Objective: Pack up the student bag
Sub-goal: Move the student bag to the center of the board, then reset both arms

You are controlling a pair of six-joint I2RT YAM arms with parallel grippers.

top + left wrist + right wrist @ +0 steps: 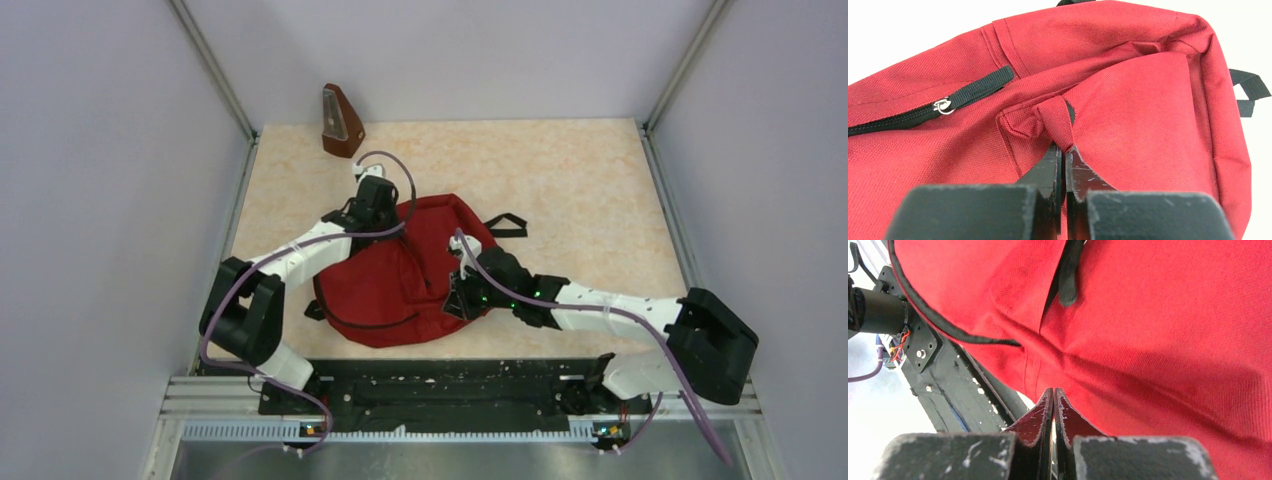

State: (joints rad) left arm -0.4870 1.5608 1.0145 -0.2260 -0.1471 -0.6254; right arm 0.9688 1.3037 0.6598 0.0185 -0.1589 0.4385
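Note:
The student bag [395, 280], dark red with black trim, lies flat in the middle of the table. My left gripper [385, 222] is at its far part. In the left wrist view that left gripper [1065, 148] is shut on a small raised fold of the bag's red fabric [1053, 117], just right of a black zipper with a silver pull [943, 106]. My right gripper [458, 298] is at the bag's right side. Up close, the right gripper [1053, 390] is shut, its tips against the red fabric [1158, 340]. Whether cloth is pinched there I cannot tell.
A brown metronome-shaped object [340, 122] stands at the far left of the table. The bag's black carry strap [506, 225] sticks out to the right. A black rail [440, 385] runs along the near edge, and grey walls close in both sides.

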